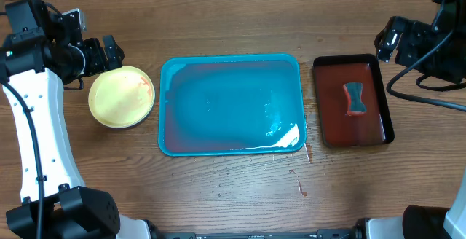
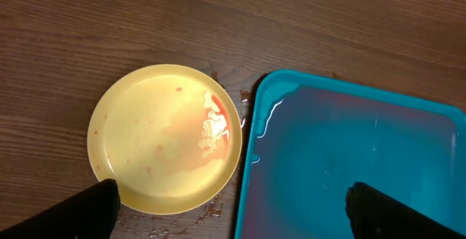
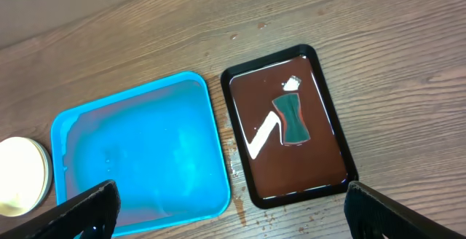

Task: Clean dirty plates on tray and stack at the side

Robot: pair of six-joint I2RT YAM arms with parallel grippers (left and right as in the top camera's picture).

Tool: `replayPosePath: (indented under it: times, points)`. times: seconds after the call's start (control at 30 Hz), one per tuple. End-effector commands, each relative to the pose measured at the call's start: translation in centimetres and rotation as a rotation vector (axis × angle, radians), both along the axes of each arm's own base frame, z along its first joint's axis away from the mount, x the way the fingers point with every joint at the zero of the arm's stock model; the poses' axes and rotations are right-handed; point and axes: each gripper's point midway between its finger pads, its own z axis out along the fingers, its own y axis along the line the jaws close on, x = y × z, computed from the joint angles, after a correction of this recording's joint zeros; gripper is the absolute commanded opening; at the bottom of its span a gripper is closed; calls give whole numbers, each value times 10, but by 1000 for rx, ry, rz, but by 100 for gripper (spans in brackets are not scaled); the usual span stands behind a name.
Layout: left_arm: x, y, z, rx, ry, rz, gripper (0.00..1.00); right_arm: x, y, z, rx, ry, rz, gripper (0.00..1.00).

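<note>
Overhead, the left arm looms closest, its left gripper hanging just beside the plates, apparently stacked on the surface left of the tray, which is wet and holds no plate. Left wrist view: jaws spread wide, nothing in them, and the top plate shows a red smear near its tray-side rim, so I'd say it wants a wipe. Right wrist view: right gripper gapes empty above the sponge in the dark tray; fetch that, scrub lightly, steady the stack.
</note>
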Motion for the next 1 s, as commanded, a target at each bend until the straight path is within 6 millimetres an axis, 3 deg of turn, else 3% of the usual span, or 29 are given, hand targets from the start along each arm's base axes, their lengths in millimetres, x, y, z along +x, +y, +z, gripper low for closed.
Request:
replayPosePath:
  times: [0.0,0.1,0.3,0.43,0.6,0.8,0.97]
  points:
    - [2,-1,3,8,-11,-21,100,5,-3,3,-26,-17,-1,100]
    - [2,-1,3,8,-11,-21,100,15,-4,11,-56,-72,6,100]
    - [2,-1,3,8,-11,-21,100,33,18,36,-93,-290,100,100]
    - [2,-1,3,8,-11,-21,100,33,19,35,-104,-418,106,100]
    - [2,-1,3,8,-11,-21,100,11,16,5,-108,-547,90,100]
    - [2,-1,3,8,-11,-21,100,-33,13,-60,-111,-705,76,100]
    - [2,-1,3,8,-11,-20,100,-53,5,-105,-128,-874,40,100]
